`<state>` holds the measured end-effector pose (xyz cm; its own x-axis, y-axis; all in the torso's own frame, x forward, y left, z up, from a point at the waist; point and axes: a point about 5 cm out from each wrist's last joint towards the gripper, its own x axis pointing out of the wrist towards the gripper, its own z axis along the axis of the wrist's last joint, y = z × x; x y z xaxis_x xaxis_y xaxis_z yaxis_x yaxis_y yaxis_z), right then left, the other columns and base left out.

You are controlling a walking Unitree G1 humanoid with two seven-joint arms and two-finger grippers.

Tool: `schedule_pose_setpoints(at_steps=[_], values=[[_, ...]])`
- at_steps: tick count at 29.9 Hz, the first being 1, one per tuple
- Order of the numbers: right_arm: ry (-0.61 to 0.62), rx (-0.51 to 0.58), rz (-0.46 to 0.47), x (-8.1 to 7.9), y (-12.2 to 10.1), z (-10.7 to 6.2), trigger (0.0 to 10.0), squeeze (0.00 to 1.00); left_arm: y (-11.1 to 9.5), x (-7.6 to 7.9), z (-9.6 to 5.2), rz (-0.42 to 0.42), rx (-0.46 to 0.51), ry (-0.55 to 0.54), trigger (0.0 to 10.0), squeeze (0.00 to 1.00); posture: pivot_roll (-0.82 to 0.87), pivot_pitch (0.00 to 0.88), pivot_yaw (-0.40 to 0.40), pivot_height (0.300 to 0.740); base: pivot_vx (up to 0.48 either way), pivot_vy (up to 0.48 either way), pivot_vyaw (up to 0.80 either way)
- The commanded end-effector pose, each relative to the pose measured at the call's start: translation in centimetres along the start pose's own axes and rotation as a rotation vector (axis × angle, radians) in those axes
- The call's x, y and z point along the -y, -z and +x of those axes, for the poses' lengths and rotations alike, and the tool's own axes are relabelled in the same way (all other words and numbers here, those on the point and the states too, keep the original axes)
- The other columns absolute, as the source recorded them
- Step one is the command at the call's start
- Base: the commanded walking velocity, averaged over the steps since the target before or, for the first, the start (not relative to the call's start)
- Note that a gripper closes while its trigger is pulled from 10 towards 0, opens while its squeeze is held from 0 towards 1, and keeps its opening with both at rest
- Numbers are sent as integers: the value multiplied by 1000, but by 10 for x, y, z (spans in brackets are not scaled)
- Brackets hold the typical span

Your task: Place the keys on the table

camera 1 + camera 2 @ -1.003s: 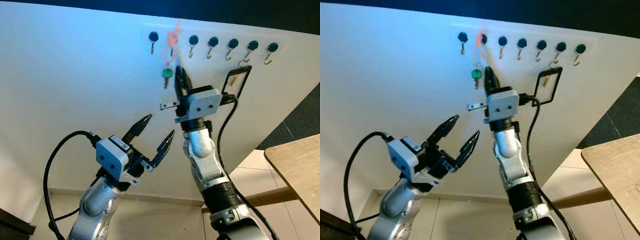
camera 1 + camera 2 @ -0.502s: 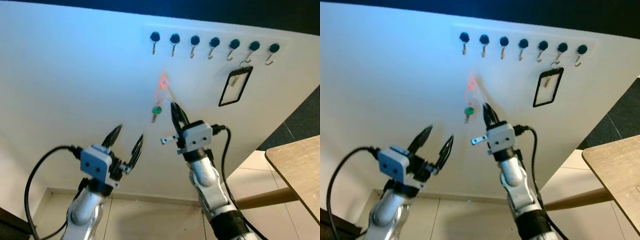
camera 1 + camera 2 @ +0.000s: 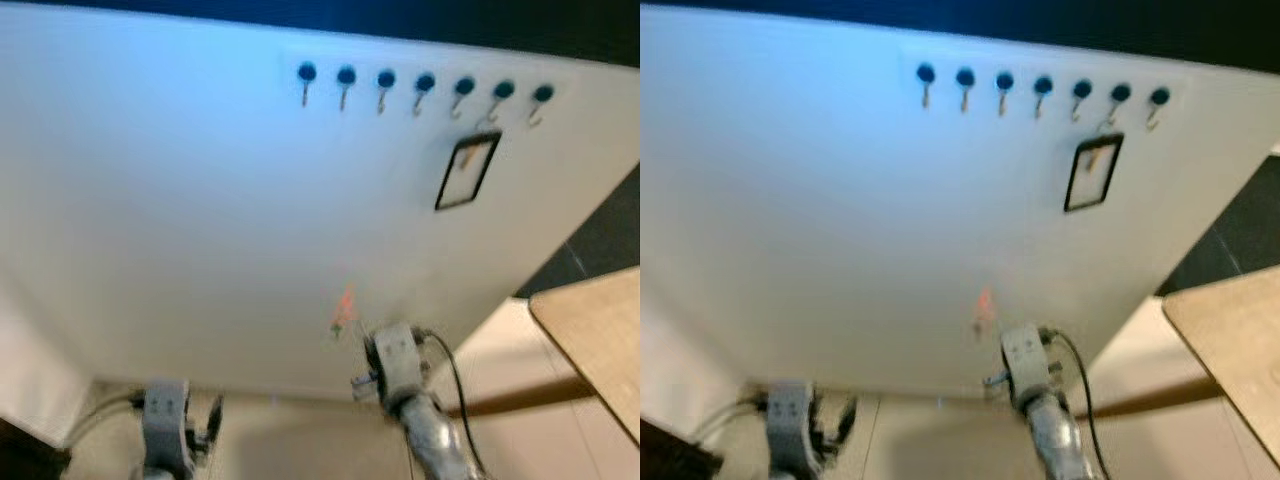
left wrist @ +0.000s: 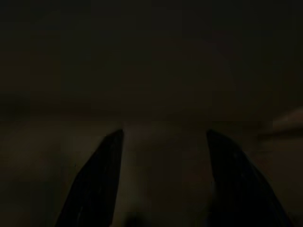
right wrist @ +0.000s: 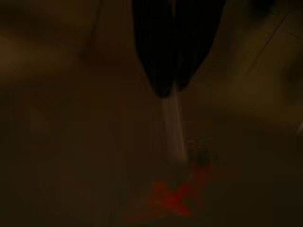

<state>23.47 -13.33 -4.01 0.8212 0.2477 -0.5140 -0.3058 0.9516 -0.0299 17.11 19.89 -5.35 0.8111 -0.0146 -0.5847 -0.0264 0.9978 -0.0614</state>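
- White wall (image 3: 180, 200) fills the backdrop, smooth and matt, with pale floor tiles (image 3: 300, 440) below; both head views are blurred.
- Left gripper (image 3: 212, 420) hangs low beside the silver wrist block, well left of the right gripper. In the dark left wrist view its two long black tapered fingers (image 4: 94, 179) stand clearly apart with nothing between them.
- Keys (image 3: 342, 308) dangle just above and a touch left of the right gripper (image 3: 372, 345), a blurred orange-red tag with a greenish smear under it. In the right wrist view the fingers (image 5: 163, 47) are pressed together on a thin pale strand that leads to the red tag (image 5: 177, 196), so the keys are held by their loop or cord.
- Row of hooks (image 3: 420, 90), small metal J-shapes under dark round caps, sits high above the right gripper; a flat black-framed card holder (image 3: 466, 172) hangs from one of them.
- Worktop (image 3: 590, 330), a light wood slab with a rounded corner, lies well to the right of the right gripper, and the keys are not yet over it.
- Risk, as I judge it: the pinch is on a thin strand, and the dangling keys could swing during the carry, slip free, and drop to the floor short of the worktop.
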Motion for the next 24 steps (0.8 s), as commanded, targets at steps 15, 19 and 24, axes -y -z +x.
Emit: schedule_pose_setpoints(at_steps=[15, 19, 24], values=[[306, -249, 81, 53, 63, -41, 10000, 0, 27, 3, -4, 70, -98, -6, 10000, 0, 48, 87, -60, 740, 0, 0, 0], [376, -263, 190, 68, 65, -45, 10000, 0, 29, 3, 3, 34, -121, -47, 10000, 0, 41, 77, -51, 740, 0, 0, 0], [399, -225, 317, 71, 65, -46, 10000, 0, 28, 8, 6, 34, -123, -4, 10000, 0, 30, 70, -42, 740, 0, 0, 0]])
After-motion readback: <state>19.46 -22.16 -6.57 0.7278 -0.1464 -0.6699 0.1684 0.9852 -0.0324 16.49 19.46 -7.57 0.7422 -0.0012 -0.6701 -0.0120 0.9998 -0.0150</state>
